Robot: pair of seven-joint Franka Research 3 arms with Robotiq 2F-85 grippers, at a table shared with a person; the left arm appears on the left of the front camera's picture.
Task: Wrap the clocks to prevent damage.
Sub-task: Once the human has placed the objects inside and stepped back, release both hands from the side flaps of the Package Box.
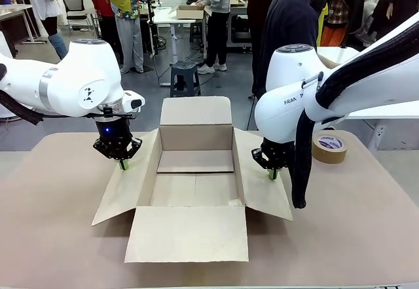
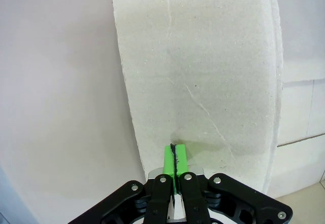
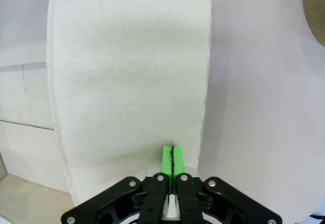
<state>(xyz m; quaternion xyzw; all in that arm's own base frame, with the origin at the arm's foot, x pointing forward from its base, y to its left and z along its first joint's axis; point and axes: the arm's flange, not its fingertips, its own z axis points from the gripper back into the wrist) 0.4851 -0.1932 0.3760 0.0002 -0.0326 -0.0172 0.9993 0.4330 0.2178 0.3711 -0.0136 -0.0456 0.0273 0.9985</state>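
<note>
An open cardboard box (image 1: 196, 137) stands in the middle of the table with all flaps folded outward, and its bare floor shows. My left gripper (image 1: 123, 164) is shut, its green tips resting on the box's left flap (image 1: 127, 187). In the left wrist view, the left gripper (image 2: 174, 155) has its pads pressed together against that flap (image 2: 203, 71). My right gripper (image 1: 272, 174) is shut too, tips down on the right flap (image 1: 263, 187). The right wrist view shows the right gripper (image 3: 173, 158) closed on nothing, touching the flap (image 3: 132, 71).
A roll of brown tape (image 1: 329, 147) lies on the table right of the box, behind my right arm, and its edge (image 3: 316, 5) shows in the right wrist view. A person in a dark top (image 1: 288, 33) stands at the far side. The brown table (image 1: 59, 236) spreads around the box.
</note>
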